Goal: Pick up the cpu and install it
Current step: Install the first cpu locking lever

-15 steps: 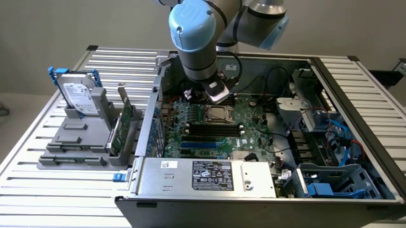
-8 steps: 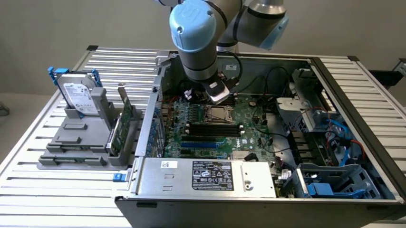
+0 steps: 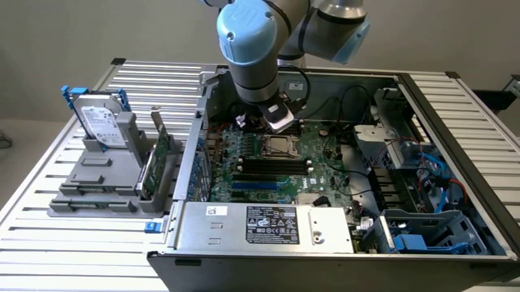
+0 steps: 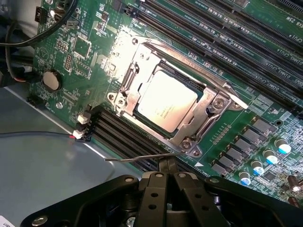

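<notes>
The cpu lies flat in its socket on the green motherboard, silver top up, with the metal socket frame around it. My gripper is shut, its black fingers pressed together just off one corner of the frame. A thin metal socket lever runs across right at the fingertips; it is not pinched between them. In the exterior view my gripper hangs inside the open computer case, just above the cpu.
Rows of black memory slots flank the socket. The case walls, cables and a drive cage crowd the exterior view's right. A power supply sits at the front. A hard drive with a blue bracket stands on a grey holder outside the case.
</notes>
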You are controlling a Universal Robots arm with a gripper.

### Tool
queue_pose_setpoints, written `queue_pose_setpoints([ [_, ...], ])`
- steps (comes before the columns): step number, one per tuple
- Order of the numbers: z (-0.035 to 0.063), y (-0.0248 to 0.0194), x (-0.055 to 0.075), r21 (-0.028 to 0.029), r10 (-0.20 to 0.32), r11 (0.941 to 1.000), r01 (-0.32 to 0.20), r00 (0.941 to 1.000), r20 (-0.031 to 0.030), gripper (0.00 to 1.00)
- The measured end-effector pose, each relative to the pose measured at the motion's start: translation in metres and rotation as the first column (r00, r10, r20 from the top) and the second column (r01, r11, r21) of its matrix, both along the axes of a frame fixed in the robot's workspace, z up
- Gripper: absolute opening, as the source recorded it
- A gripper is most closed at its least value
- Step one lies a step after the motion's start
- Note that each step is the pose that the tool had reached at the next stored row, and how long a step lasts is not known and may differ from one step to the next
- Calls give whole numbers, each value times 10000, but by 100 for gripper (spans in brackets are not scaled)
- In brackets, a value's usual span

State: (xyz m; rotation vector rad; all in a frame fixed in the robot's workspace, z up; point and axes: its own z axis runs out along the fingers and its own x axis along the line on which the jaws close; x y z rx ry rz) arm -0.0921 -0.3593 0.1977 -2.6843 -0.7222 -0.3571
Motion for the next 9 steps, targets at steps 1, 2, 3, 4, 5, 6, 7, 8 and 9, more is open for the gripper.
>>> queue_pose_setpoints([
  [1, 0, 0, -2, 0, 0, 10000, 0, 10000, -5, 11],
  [2, 1, 0, -4, -2, 0, 10000, 0, 10000, -15, 11],
  [3, 2, 0, -5, -2, -4, 10000, 4, 10000, -28, 11],
  [4, 3, 0, -7, -3, -12, 10000, 12, 10000, -45, 11],
  [5, 4, -1, -7, -3, -27, 10000, 27, 10000, -64, 11],
  [6, 4, -1, -8, -6, -48, 10000, 48, 10000, -79, 11],
  [7, 4, -1, -8, -6, -73, 10000, 73, 9999, -92, 11],
  [8, 4, 0, -7, -8, -97, 10000, 97, 9999, -98, 11],
  [9, 4, -1, -7, -12, -120, 9999, 120, 9999, -105, 11],
])
